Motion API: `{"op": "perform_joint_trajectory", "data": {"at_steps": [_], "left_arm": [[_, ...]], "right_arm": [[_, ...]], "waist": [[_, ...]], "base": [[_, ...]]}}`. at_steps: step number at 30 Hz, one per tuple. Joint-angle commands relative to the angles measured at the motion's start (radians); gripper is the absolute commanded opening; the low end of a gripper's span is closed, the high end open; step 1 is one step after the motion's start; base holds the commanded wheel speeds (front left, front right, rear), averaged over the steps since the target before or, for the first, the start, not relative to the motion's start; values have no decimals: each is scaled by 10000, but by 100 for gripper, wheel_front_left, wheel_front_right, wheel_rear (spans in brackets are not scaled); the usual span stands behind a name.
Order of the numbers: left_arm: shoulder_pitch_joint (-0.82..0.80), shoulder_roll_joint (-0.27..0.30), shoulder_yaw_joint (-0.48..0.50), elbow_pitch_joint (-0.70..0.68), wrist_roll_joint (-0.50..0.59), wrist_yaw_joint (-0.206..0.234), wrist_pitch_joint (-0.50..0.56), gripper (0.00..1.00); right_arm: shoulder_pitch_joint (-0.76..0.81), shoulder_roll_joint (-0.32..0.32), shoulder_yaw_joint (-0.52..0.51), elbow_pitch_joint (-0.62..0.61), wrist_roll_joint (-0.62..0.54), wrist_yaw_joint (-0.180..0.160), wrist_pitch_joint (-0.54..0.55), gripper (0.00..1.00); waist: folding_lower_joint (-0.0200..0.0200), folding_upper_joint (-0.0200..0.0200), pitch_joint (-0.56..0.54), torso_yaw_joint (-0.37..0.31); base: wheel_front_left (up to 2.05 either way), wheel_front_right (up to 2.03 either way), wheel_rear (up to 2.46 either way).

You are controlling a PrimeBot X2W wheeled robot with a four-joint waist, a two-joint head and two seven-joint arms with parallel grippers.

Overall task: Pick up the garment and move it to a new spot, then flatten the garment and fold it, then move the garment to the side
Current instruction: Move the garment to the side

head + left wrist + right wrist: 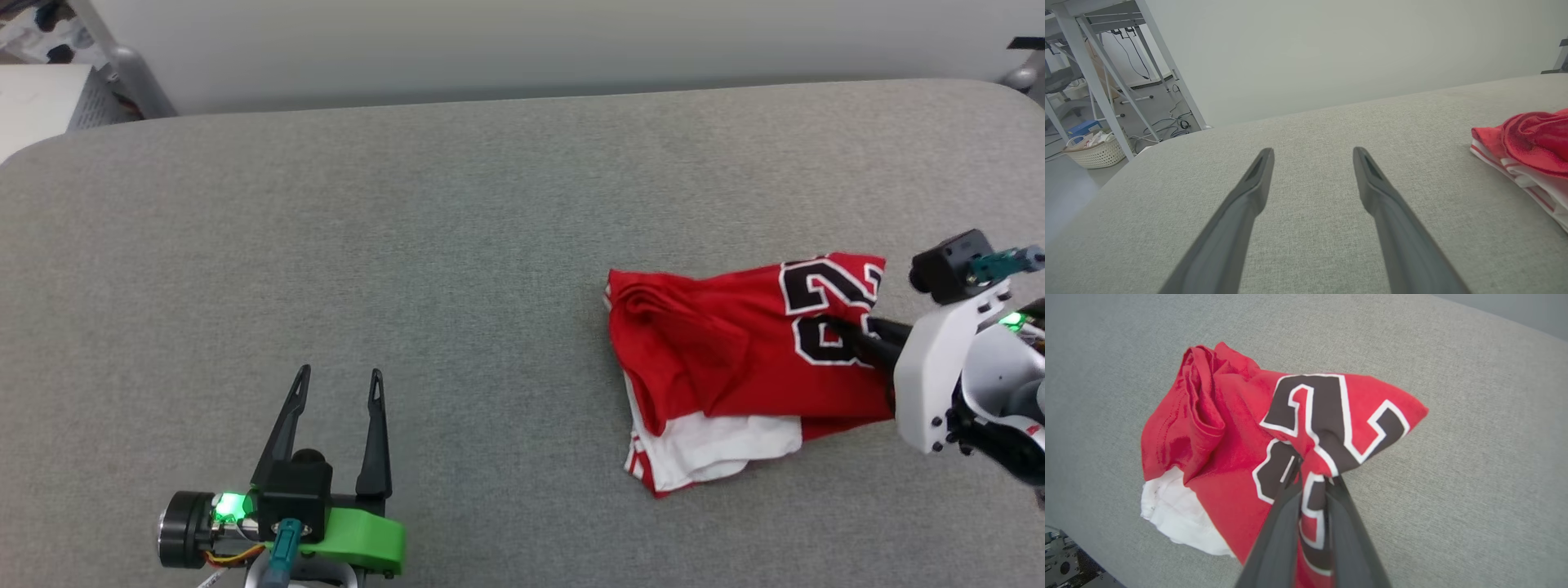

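Soft, even light falls from above; the garment (718, 351) casts a thin, pale shadow on the table (408, 245). Its red folds shine slightly in the right wrist view, whose bottom edge is soft.

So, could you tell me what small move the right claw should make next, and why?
Probably lift the right claw a little: it is shut on a pinch of the crumpled garment at the printed number, and the left claw stands open apart from it.
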Motion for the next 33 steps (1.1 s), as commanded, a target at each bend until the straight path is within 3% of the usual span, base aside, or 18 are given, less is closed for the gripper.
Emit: {"op": "perform_joint_trajectory", "data": {"at_steps": [1,9,15,24,33], "left_arm": [[18,67,-1,-18,94,8,-59,100],[-135,179,-19,-138,165,56,-59,100],[-530,374,-36,-432,275,83,-59,100],[-1539,641,-84,-964,415,239,-59,100],[-2084,913,-120,-1329,448,470,-59,100]], "right_arm": [[-341,-129,-10,-51,-146,-7,-109,0],[-1111,-752,109,6,-621,-7,-228,0],[-1658,-1452,-36,512,-986,-7,-293,0],[-2948,-2329,-694,2110,-1739,-7,-695,0],[-4203,-2359,-1092,4022,-2200,-7,-973,0]], "waist": [[-1,0,-101,-793],[-1,0,241,-1354],[-1,0,1177,-1366],[-1,0,3008,-1197],[-1,0,3809,-1167]], "base": [[0,0,0],[0,0,0],[0,0,0],[0,0,0],[0,0,0]]}}
